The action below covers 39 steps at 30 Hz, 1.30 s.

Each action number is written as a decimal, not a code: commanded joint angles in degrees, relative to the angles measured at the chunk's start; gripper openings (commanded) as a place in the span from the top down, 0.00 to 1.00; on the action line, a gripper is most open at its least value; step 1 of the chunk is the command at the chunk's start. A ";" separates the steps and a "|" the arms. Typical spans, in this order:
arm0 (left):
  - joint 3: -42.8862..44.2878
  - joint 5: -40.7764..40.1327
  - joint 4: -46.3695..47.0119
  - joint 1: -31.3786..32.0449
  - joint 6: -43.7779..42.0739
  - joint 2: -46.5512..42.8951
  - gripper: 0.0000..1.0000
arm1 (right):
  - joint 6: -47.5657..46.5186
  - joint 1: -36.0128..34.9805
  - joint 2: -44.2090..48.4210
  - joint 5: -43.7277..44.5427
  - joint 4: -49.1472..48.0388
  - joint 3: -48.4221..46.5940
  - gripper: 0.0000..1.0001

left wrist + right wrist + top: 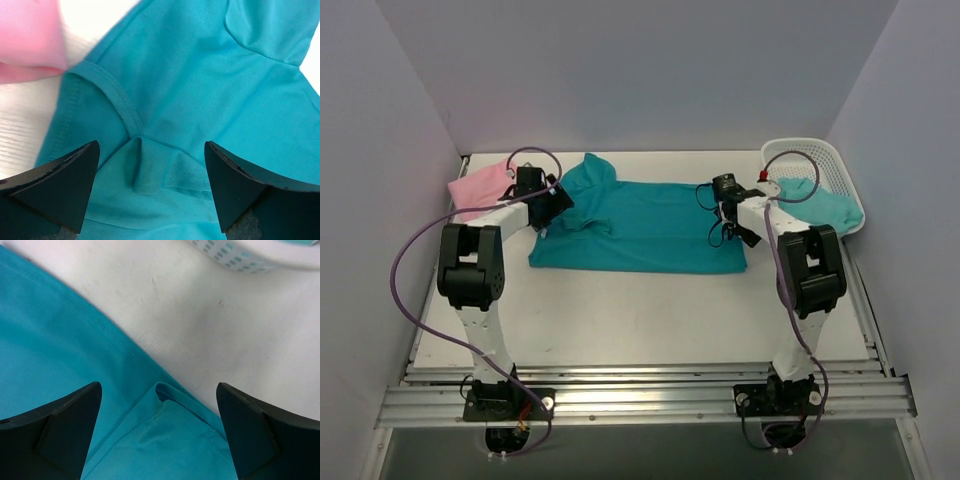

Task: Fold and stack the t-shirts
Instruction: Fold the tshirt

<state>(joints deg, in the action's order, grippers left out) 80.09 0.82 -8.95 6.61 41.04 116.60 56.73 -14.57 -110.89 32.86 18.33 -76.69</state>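
**Teal t-shirt (640,230): spread flat, fold in hand**

1. Table (620,320): the teal t-shirt lies lengthwise across it, with a sleeve bunched at its left end.
2. Basket (810,148): just right of the teal shirt, holding the aqua-green t-shirt (820,205).
3. Pink t-shirt (480,188): a small bundle just off the teal shirt's left end.
4. Left gripper (151,142): over the teal shirt's left end, jaws wide, gripping nothing.
5. Right gripper (159,385): over its right edge, jaws likewise wide and empty.

I judge this the teal shirt's folding step. My next move needs both claws to pinch the edges together.

Only the left wrist view shows the puckered sleeve seam. Only the right wrist view shows the doubled hem corner. Only the top view shows all three shirts.
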 commanded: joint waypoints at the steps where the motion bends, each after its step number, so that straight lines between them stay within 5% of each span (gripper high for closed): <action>1: 4.01 0.85 -2.03 -1.25 -1.31 -5.31 0.06 | -0.82 -1.77 7.08 4.49 4.00 -3.82 0.07; 5: 3.32 -0.29 -4.06 -1.60 -1.66 -11.99 0.06 | -5.74 -8.88 10.69 2.83 0.23 -5.40 0.09; 11: -6.34 -1.52 -2.92 -1.43 -0.52 -25.00 0.06 | -14.26 -18.54 9.03 -12.80 -14.09 -5.93 0.12; 14: -11.08 -2.13 -2.91 -1.34 -0.43 -30.98 0.06 | -14.19 -23.20 3.94 -16.75 -16.91 -10.65 0.33; 18: -15.66 -3.10 -4.75 -1.16 -0.34 -38.10 0.06 | -12.79 -26.55 -7.81 -22.13 -16.23 -20.59 0.86; 20: -18.29 -3.37 -5.02 -0.72 -0.34 -42.14 0.06 | -12.87 -27.53 -12.13 -23.80 -14.91 -27.77 0.99; 27: -22.87 -6.53 -6.78 0.07 -0.96 -49.97 0.06 | -11.56 -29.29 -22.52 -25.74 -13.14 -36.51 1.00; 39: -23.49 -6.53 -6.52 0.24 -0.87 -49.53 0.06 | -11.12 -29.20 -29.11 -27.06 -13.58 -41.87 1.00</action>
<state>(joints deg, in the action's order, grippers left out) 57.12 -4.73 -16.12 6.63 40.84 67.66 45.12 -44.07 -136.97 6.94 5.21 -115.50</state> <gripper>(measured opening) 0.940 0.001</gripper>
